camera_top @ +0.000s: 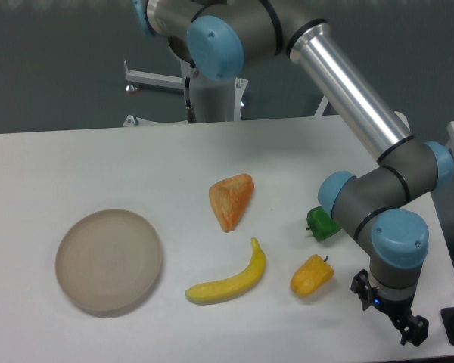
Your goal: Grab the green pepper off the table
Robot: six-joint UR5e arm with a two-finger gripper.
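Pincer (393, 310), jaws perhaps parted, hangs apart from unlabelled green pepper (320, 224).

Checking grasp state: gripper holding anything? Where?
Nothing held. The gripper hangs empty near the table's front right; green pepper sits untouched behind the arm.

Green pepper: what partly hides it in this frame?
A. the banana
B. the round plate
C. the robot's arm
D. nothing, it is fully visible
C. The green pepper sits behind the arm's grey wrist joint, which covers its right side; the banana and plate lie apart from it.
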